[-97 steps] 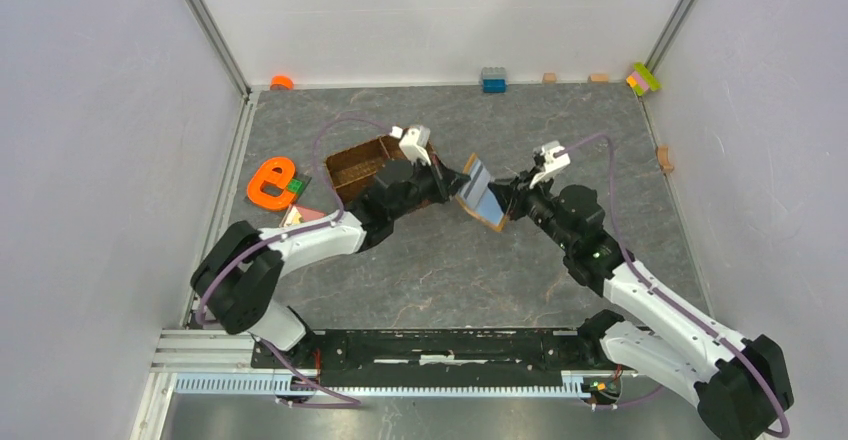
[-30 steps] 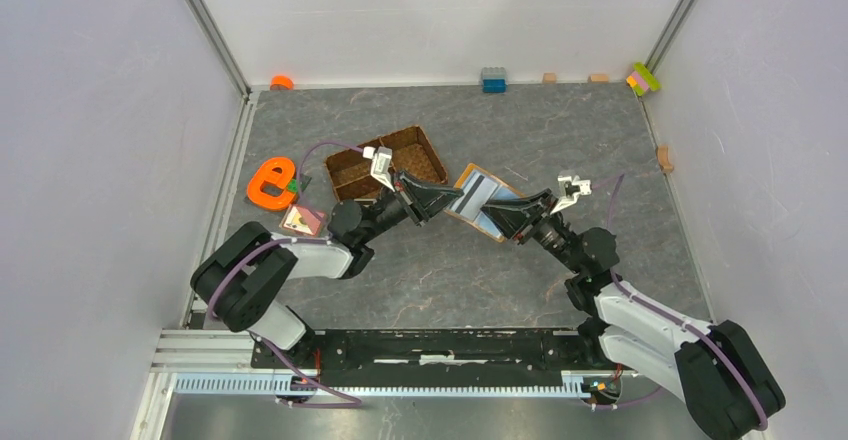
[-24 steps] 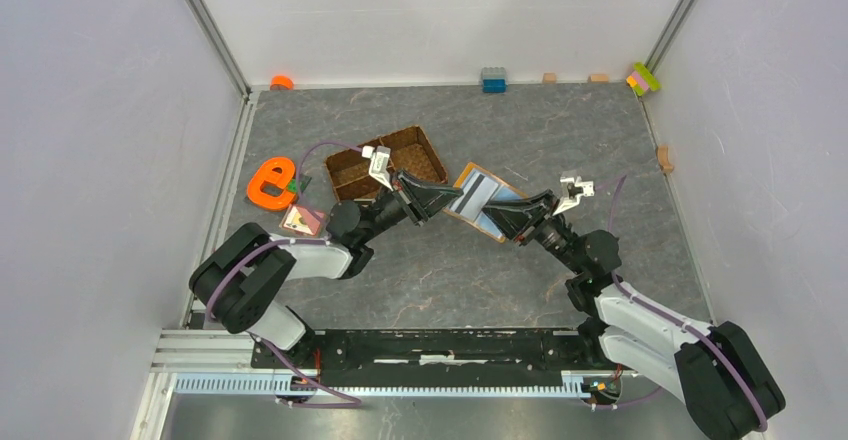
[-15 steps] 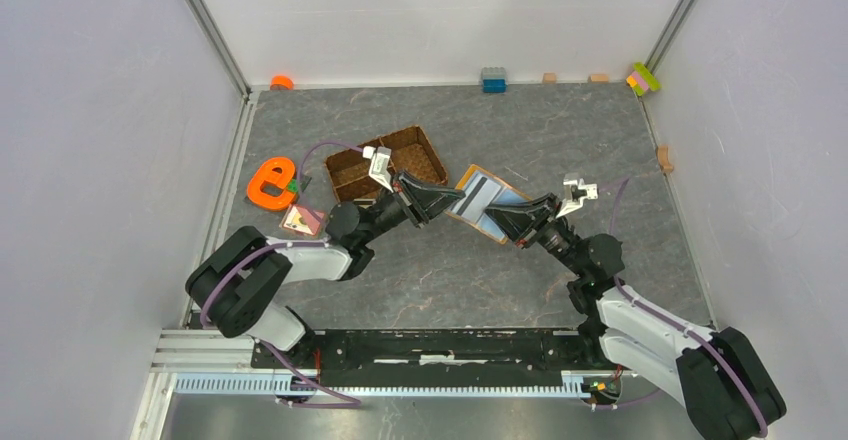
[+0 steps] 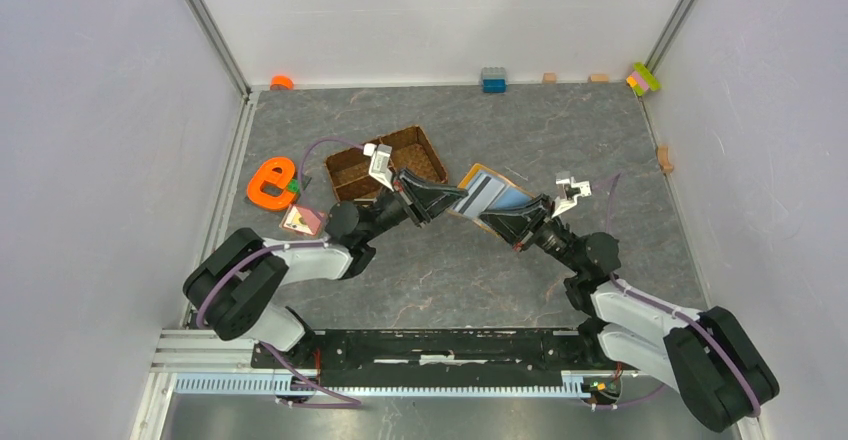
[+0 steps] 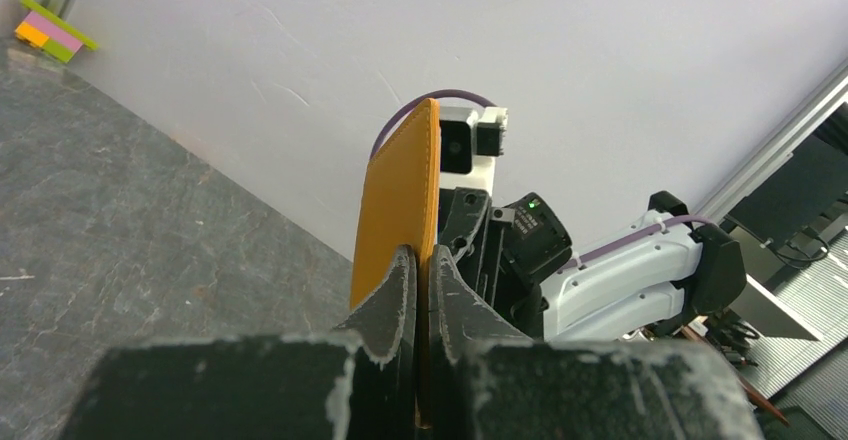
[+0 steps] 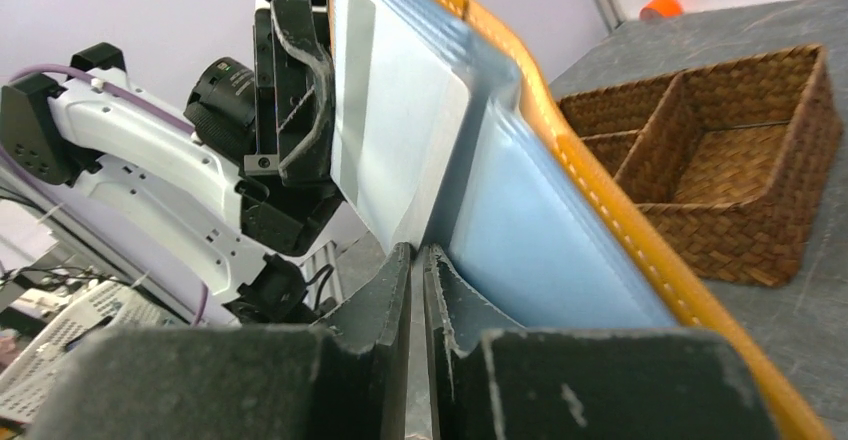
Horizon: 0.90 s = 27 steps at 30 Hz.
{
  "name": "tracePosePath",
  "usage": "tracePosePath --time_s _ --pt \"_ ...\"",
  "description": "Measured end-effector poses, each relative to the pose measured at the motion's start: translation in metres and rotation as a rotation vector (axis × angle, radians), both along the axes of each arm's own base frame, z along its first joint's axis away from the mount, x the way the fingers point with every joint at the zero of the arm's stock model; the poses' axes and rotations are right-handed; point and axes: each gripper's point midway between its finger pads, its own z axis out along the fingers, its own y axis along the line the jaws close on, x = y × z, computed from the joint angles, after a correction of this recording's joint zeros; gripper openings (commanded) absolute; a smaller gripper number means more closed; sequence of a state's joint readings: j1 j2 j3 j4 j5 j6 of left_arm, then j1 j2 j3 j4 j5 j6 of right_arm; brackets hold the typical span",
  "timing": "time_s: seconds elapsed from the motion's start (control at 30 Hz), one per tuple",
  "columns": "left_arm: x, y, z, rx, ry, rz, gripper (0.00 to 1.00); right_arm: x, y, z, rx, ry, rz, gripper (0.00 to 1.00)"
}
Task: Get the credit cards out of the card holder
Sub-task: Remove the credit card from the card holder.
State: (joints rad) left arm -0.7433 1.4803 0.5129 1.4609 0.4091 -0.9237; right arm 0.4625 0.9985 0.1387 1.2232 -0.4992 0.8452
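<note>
Just right of the woven tray [image 5: 360,150], nearest the arm bases, got the right gripper [image 5: 487,222] pinched onto the lower corner of a pale credit card [image 7: 400,130] sticking out of the card holder [image 5: 492,196]. Got the left gripper [image 6: 420,260] clamped tight on the card holder's orange edge, propping it open and tilted. Farther back past the tray, spotted a blue brick [image 5: 493,81] by the wall.

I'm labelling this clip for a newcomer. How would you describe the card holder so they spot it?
Right of the brown woven tray, the left gripper and right gripper meet. The card holder is the flat wallet between them: orange-tan outside, blue-grey slots and a pale card inside.
</note>
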Motion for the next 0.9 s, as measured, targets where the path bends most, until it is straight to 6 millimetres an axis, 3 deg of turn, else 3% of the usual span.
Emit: tracePosePath --time_s 0.37,0.9 --pt "0.004 -0.012 0.007 -0.013 -0.023 -0.022 0.02 -0.006 0.006 -0.006 0.018 0.041 0.084 0.14" --pt "0.013 -0.013 -0.007 0.071 0.067 0.039 0.02 -0.006 -0.007 -0.004 -0.012 0.004 0.018 0.16"
